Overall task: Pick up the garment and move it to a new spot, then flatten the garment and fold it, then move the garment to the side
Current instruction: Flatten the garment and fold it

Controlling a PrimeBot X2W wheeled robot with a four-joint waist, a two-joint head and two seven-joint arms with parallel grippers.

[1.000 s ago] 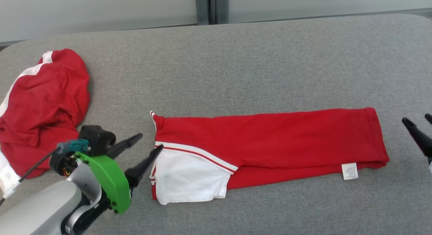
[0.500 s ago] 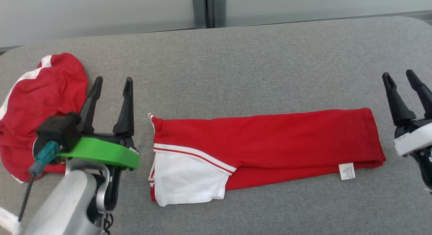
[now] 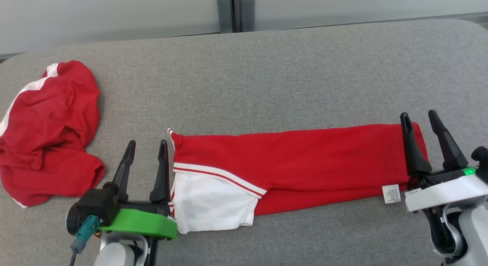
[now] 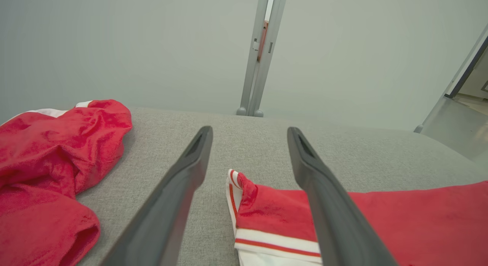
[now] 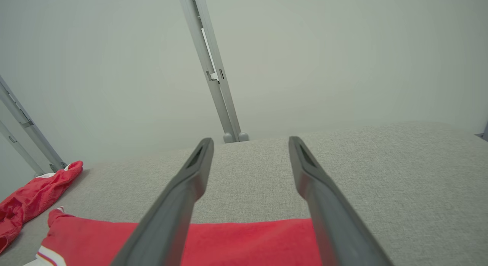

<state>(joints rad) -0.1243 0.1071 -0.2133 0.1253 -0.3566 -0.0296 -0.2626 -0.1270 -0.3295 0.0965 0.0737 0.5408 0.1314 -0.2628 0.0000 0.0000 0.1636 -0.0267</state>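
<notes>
Head view: garment (image 3: 305, 159) on grey surface (image 3: 267, 86), wall (image 3: 114, 10) behind.

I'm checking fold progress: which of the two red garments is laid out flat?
The long red garment with the white panel, in the middle; the other red garment lies crumpled at far left.

No text can be read

A small white tag (image 3: 392, 194) sticks out from the near edge of the red garment (image 3: 305, 159), close to its right end. It bears rows of dark print, too small to make out.
</notes>
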